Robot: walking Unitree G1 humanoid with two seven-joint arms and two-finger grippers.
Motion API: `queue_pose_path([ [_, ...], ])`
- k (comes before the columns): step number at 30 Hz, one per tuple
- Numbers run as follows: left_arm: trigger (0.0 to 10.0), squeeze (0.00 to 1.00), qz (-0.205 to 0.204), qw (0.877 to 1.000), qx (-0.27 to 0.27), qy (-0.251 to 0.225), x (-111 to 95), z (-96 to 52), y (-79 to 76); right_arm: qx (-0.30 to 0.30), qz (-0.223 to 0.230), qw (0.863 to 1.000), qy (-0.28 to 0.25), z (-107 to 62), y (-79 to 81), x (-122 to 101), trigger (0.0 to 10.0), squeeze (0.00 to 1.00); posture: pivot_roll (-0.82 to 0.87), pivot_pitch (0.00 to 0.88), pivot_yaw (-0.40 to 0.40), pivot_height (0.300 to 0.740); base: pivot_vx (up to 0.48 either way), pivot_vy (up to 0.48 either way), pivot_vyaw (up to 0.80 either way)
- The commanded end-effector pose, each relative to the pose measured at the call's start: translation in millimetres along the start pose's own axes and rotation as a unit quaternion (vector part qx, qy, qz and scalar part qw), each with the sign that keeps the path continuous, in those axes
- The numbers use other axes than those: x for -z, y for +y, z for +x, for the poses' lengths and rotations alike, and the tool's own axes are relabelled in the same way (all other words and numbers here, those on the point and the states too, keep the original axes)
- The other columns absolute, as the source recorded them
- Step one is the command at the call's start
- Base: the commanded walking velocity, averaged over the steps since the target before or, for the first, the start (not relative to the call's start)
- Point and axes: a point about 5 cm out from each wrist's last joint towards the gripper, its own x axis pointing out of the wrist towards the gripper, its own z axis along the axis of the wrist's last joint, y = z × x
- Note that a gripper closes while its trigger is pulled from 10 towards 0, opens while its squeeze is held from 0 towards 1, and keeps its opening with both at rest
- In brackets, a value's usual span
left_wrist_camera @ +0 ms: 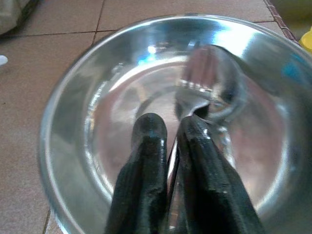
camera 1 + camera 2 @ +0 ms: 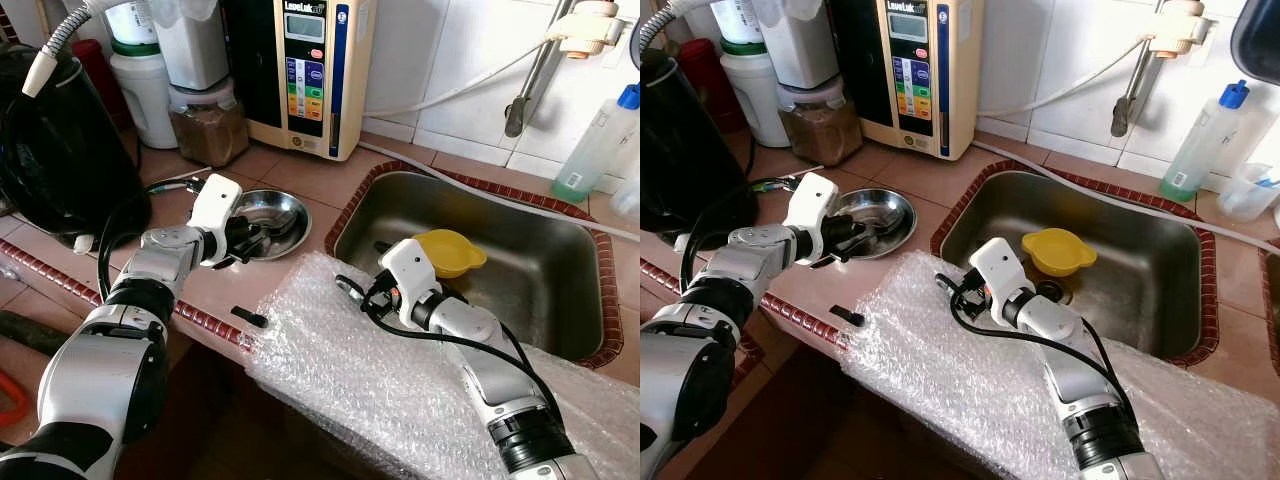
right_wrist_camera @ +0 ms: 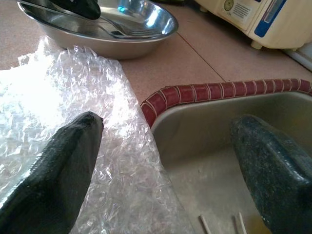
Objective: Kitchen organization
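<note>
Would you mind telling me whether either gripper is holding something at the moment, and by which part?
The left gripper is shut on a fork, gripping its handle over the steel bowl. The right gripper is open, holding nothing.

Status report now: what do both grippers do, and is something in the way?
Left gripper shut on fork inside steel bowl. Right gripper open, empty, over sink edge. Bubble wrap covers the counter front.

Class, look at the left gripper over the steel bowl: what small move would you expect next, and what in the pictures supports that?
Probably a short lift: the left gripper looks shut on the fork, whose tines lie in the steel bowl on the counter. Raising it would clear the rim. The right gripper waits open over the sink edge by the bubble wrap.
</note>
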Motion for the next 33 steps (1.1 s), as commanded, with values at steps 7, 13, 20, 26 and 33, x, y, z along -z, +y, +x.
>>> queue_pose_path([
  [7, 0.0, 0.00, 0.005, 1.000, -0.017, -0.015, -6, -0.5, 2.0, -0.001, -0.008, 1.000, -0.001, 1.6, -4.8, -3, 10.0, 0.00, 0.05, 0.000, 0.040, 0.740, 0.000, 0.000, 0.00],
  [13, 0.0, 0.00, -0.010, 0.999, -0.030, -0.041, -8, -1.0, 2.3, -0.001, -0.009, 1.000, 0.000, 1.7, -5.0, -3, 10.0, 0.00, 0.05, 0.000, 0.033, 0.740, 0.000, 0.000, 0.00],
  [20, 0.0, 0.00, -0.016, 0.994, -0.055, -0.094, -21, -1.4, 1.8, 0.000, -0.012, 1.000, 0.001, 2.3, -7.3, -4, 10.0, 0.00, 0.05, 0.000, 0.026, 0.740, 0.000, 0.000, 0.00],
  [26, 0.0, 0.00, -0.025, 0.990, -0.065, -0.119, -24, -0.8, -3.2, 0.000, -0.014, 1.000, 0.002, 2.0, -8.6, -4, 10.0, 0.00, 0.05, 0.000, 0.020, 0.740, 0.000, 0.000, 0.00],
  [33, 0.0, 0.00, -0.021, 0.974, -0.118, -0.194, -38, -10.9, 3.7, 0.000, -0.017, 1.000, 0.004, 1.9, -10.4, -3, 10.0, 0.00, 0.05, 0.000, 0.016, 0.740, 0.000, 0.000, 0.00],
])
